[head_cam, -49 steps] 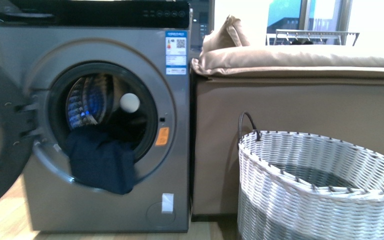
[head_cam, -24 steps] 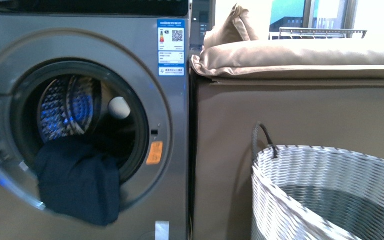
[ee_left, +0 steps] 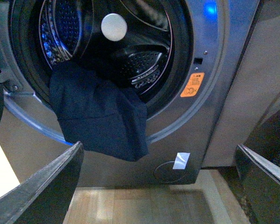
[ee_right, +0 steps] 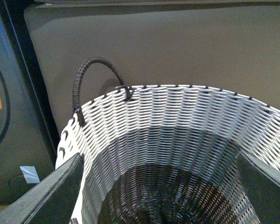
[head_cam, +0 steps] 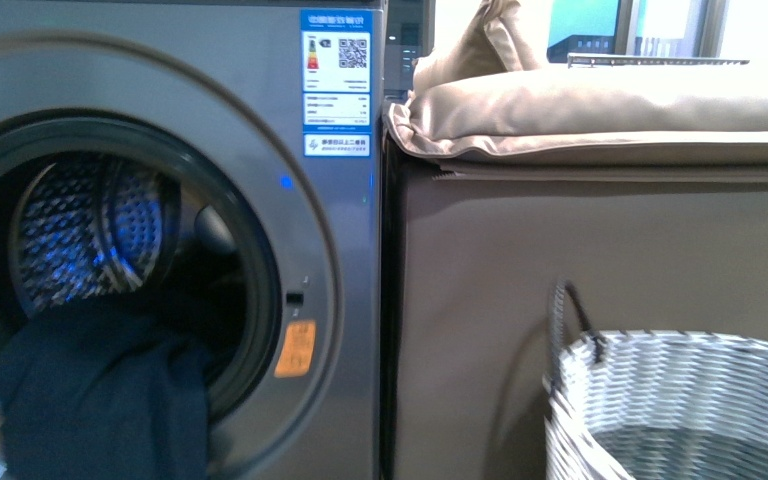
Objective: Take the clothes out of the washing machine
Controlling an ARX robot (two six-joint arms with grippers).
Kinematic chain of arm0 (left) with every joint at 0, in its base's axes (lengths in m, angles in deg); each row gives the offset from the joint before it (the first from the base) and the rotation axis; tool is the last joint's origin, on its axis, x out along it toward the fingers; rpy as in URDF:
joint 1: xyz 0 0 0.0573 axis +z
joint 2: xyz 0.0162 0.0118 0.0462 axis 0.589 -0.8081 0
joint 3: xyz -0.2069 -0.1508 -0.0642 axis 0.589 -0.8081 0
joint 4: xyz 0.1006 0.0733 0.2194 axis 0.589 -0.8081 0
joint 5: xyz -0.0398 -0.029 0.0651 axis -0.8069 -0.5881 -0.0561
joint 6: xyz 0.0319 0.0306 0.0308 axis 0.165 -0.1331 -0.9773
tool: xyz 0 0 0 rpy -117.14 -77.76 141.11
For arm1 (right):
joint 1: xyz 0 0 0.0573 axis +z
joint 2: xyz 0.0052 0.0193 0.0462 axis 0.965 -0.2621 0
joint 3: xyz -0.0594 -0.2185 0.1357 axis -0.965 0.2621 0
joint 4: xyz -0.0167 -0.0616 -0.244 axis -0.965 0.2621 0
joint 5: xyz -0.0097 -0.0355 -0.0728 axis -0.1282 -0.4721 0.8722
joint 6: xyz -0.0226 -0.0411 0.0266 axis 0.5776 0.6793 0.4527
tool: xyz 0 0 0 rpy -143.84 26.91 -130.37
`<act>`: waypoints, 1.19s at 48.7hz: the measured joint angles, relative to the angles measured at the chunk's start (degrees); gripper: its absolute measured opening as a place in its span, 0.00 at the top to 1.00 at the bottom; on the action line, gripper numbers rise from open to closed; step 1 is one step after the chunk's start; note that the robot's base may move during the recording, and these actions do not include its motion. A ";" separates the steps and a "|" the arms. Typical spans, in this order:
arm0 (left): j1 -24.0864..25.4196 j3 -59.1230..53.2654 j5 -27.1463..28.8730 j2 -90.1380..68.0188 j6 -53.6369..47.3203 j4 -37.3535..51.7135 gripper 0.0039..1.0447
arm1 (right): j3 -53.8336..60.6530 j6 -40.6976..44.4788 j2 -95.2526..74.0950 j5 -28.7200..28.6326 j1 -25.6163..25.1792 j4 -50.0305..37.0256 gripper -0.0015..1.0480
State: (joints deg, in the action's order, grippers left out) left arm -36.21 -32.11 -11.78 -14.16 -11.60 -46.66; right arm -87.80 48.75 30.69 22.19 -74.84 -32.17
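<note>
Over washing machine [head_cam: 210,60] rim, navy clothes [head_cam: 100,410] draped, basket [head_cam: 660,370] to right

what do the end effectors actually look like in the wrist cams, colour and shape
Only the fingers show. The left end effector has two flat, blade-like fingers, dark grey to black with a paler edge along the top. The right end effector looks the same. No cables, markings or sleeves are visible, and neither arm appears in the front view.
</note>
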 joint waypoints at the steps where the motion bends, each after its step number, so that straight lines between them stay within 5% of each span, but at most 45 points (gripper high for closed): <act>1: 0.00 0.00 0.00 0.02 0.02 0.00 0.06 | 0.00 0.00 0.00 0.00 0.00 0.00 0.07; 58: 0.00 0.00 0.00 0.04 0.00 0.00 0.06 | 0.02 0.00 0.00 0.00 0.00 0.00 0.07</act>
State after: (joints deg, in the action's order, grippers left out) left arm -36.21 -32.11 -11.78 -14.11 -11.60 -46.66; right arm -87.78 48.75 30.69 22.19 -74.84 -32.17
